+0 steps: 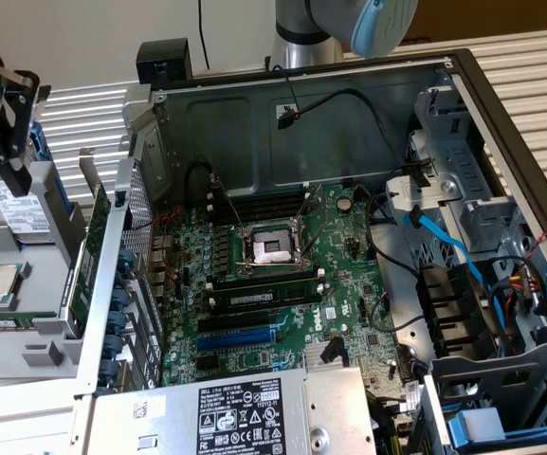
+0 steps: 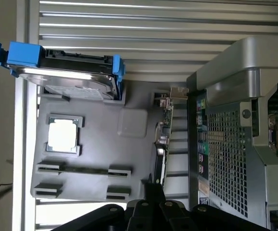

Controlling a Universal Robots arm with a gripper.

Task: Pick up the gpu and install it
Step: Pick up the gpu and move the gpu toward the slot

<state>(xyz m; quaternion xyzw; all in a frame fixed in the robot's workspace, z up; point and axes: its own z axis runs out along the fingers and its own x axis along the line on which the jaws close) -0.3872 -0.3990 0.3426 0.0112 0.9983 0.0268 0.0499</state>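
The gpu (image 1: 87, 248) stands on edge in a slot at the side of a grey parts tray (image 1: 41, 327), at the exterior view's left, just outside the case's rear wall. In the wrist view I see the gpu (image 2: 161, 144) edge-on, as a thin green card with its silver bracket end by the tray's corner. My black gripper (image 1: 12, 171) hangs above the tray's far end, up and away from the card. In the wrist view the gripper (image 2: 153, 188) is in line with the card's near end, shut and holding nothing.
The tray also holds a hard drive in a blue caddy (image 2: 61, 72), a CPU (image 2: 61, 134) and a RAM stick (image 2: 83, 170). The open case (image 1: 301, 104) lies flat, showing the motherboard (image 1: 273, 284) with a blue slot (image 1: 240, 336), cables and drive bays (image 1: 501, 284).
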